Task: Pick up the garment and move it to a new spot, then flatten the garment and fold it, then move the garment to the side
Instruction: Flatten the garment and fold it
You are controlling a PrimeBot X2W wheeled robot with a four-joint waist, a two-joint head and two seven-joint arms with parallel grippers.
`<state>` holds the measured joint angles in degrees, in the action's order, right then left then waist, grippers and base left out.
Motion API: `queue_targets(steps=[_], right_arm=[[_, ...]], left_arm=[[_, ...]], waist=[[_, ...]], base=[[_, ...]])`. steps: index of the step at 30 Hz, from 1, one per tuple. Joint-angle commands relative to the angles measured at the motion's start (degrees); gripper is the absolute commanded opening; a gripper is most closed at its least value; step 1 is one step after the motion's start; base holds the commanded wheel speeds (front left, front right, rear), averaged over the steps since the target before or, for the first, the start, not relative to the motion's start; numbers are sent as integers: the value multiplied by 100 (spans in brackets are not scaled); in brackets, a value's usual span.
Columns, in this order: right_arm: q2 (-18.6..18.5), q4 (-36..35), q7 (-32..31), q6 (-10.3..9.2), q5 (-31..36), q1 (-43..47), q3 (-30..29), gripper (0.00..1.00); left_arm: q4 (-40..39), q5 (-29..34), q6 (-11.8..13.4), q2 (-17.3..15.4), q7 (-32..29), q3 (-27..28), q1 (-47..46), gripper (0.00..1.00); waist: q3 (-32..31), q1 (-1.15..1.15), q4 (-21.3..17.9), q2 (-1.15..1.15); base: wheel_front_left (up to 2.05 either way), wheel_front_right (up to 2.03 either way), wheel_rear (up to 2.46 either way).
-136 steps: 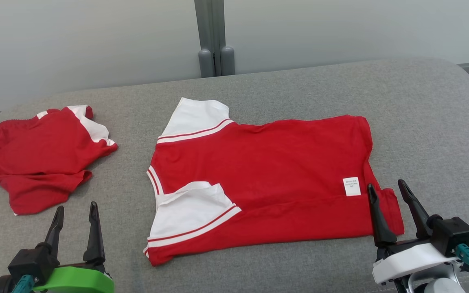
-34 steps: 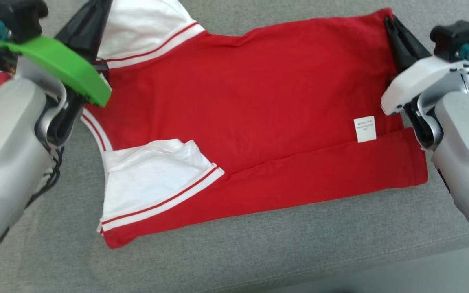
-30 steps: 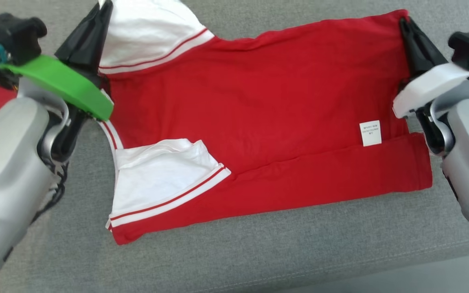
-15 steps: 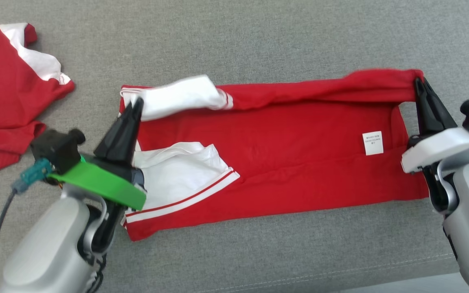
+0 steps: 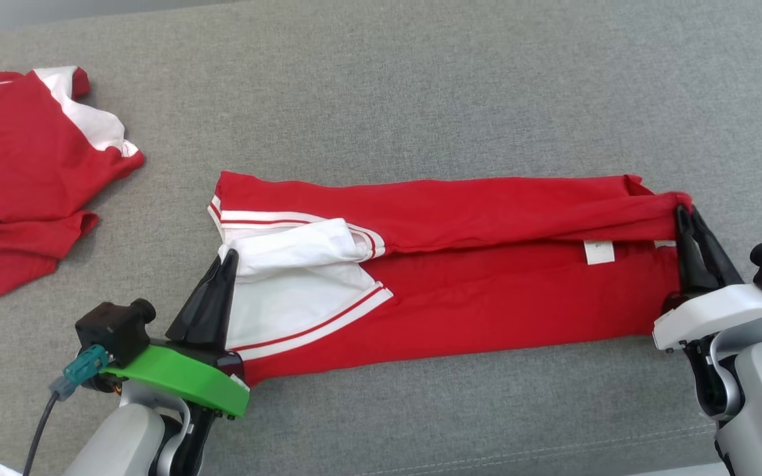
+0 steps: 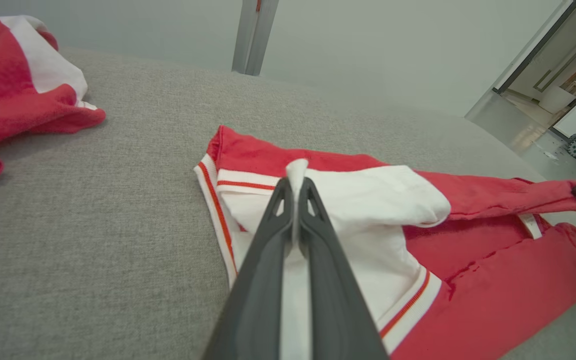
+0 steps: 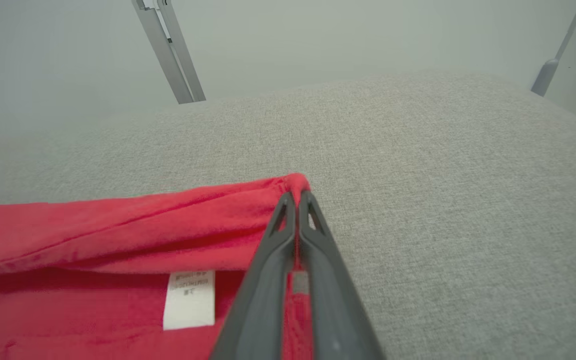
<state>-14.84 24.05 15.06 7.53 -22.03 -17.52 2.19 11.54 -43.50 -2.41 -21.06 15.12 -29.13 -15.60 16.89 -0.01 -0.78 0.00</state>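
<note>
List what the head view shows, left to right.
Crumpled red shirt → left gripper, pinching the white sleeve → white label → right gripper, pinching the right end of the folded shirt.

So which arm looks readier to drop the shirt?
Probably left: the left claw holds the white sleeve low over the other sleeve; the right claw holds its red corner short of the near edge.

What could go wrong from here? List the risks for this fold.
1. The left hand pinches only a tip of the white sleeve, which is already bunched; once released, it may lie crumpled on the red shirt.
2. The right hand holds a thin corner; it could slip out, and the folded-over flap would land crooked.
</note>
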Motion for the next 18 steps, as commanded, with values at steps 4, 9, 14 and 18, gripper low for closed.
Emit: queue_targets(steps=[4,9,14,18], right_arm=[[-22,-211,16,-9,-77,110,6,100],[-125,-308,16,-9,-89,55,40,100],[-183,170,16,-9,-10,-208,129,100],[-173,756,16,-9,27,-405,176,100]], left_arm=[[-20,279,-11,188,2,357,192,100],[-140,779,-59,440,3,1015,292,100],[-377,1557,-126,827,2,1893,422,100],[-444,2017,-241,1127,3,2480,508,100]], waist=[[-91,1,-8,0],[-136,1,4,0],[-141,1,81,0],[-113,1,184,0]], base=[[0,0,0],[0,0,0],[0,0,0],[0,0,0]])
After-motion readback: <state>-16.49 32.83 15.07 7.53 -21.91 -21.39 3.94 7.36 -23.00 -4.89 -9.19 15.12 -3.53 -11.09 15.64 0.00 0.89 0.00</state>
